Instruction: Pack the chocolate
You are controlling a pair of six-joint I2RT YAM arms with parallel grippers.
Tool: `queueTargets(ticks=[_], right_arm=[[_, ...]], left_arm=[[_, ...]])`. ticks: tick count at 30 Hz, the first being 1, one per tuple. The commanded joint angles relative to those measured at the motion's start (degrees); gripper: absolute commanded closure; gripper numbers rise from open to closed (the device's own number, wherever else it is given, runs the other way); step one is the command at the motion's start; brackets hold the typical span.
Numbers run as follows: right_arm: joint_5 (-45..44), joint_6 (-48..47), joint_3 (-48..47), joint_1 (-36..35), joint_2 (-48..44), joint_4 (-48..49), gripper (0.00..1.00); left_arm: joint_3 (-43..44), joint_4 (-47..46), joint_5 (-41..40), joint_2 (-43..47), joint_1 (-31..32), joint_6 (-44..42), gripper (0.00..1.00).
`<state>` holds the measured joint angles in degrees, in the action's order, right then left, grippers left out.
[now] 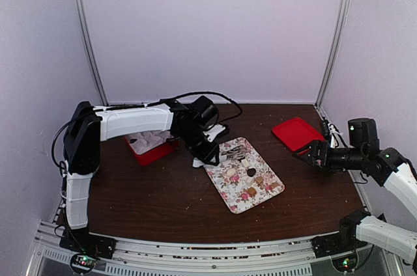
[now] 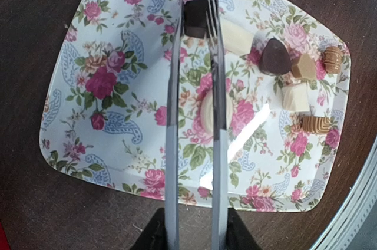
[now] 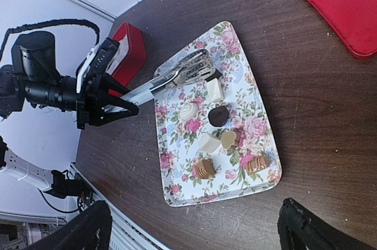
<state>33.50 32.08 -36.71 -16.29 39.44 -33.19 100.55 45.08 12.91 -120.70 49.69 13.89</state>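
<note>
The chocolate lies on a rose-printed tray (image 1: 267, 188). In the left wrist view I see a white piece (image 2: 235, 38), a dark heart-shaped piece (image 2: 274, 56), tan pieces (image 2: 303, 66) and ridged brown pieces (image 2: 315, 123). My left gripper (image 1: 207, 152) is shut on metal tongs (image 2: 172, 144), which reach over the tray (image 2: 88, 114). A dark square chocolate (image 2: 195, 19) sits between the tong tips. I cannot tell whether it is lifted. My right gripper (image 1: 306, 153) is open and empty, right of the tray (image 3: 177, 167), with its fingers (image 3: 88, 229) spread wide.
A red box (image 1: 148, 152) holding white paper cups stands at the back left, behind the left arm; it also shows in the right wrist view (image 3: 126, 49). A flat red lid (image 1: 296, 133) lies at the back right, near my right gripper. The table's front rail runs close below the tray.
</note>
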Motion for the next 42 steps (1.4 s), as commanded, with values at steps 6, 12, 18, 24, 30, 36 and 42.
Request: queueTargets(ticks=[6, 12, 18, 24, 30, 36, 42], right_arm=[[0.38, -1.64, -1.18, 1.07, 0.48, -0.43, 0.00], [1.02, -1.75, -1.33, 1.26, 1.47, 0.73, 0.00], [1.39, -1.88, -1.27, 1.35, 1.95, 1.33, 0.00], [2.14, -2.08, -1.24, 1.35, 3.12, 2.58, 0.00], [2.67, -3.21, -1.80, 1.40, 4.98, 3.22, 0.00], [2.58, -4.98, -2.69, 1.46, 7.01, 2.54, 0.00], [2.62, -6.89, -4.81, 1.45, 9.71, 1.29, 0.00]], left_arm=[[1.64, 0.44, 0.24, 0.59, -2.05, -1.22, 0.76], [-0.27, 0.62, 0.47, 4.24, -3.46, -1.36, 0.80], [-4.86, 0.46, 0.99, 10.35, -6.13, -0.58, 0.81], [-10.09, 4.00, 0.74, 20.21, -11.30, -0.39, 0.82], [-17.66, 8.95, -1.68, 30.89, -18.32, -0.53, 0.81], [-24.51, 12.44, -4.01, 38.42, -26.29, -0.75, 0.81], [-27.20, 15.61, -7.67, 40.66, -31.22, -0.85, 0.81]])
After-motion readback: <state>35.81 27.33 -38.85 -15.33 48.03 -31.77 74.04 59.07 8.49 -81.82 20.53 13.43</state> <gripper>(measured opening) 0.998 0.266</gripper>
